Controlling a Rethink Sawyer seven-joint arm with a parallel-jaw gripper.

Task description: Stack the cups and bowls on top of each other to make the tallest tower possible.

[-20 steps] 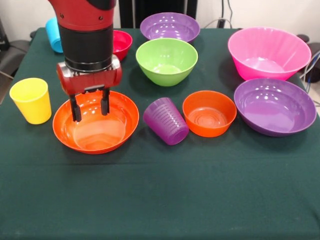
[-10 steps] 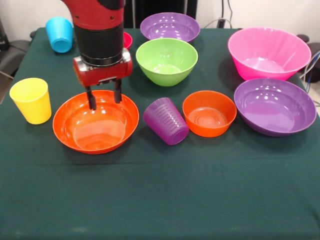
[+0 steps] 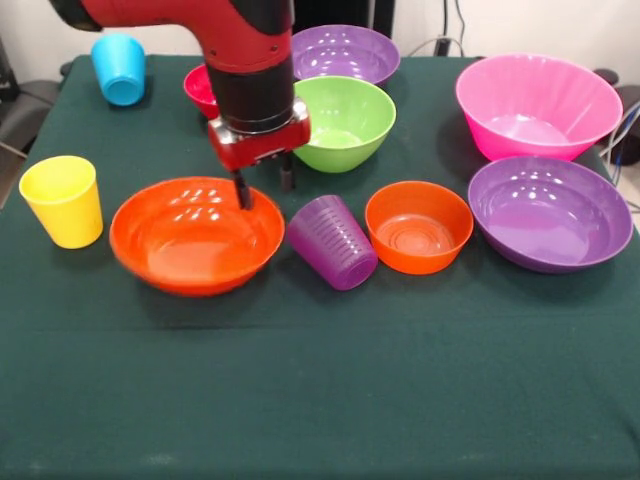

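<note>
The gripper [image 3: 264,187] is being held at the far right rim of the wide orange bowl [image 3: 196,236]. Its fingers are parted, one inside the rim and one outside, and a clamped hold cannot be confirmed. The bowl's body is lying to the picture's left of the gripper on the table [image 3: 320,400], and appears slightly tilted. No tower is yet standing.
</note>
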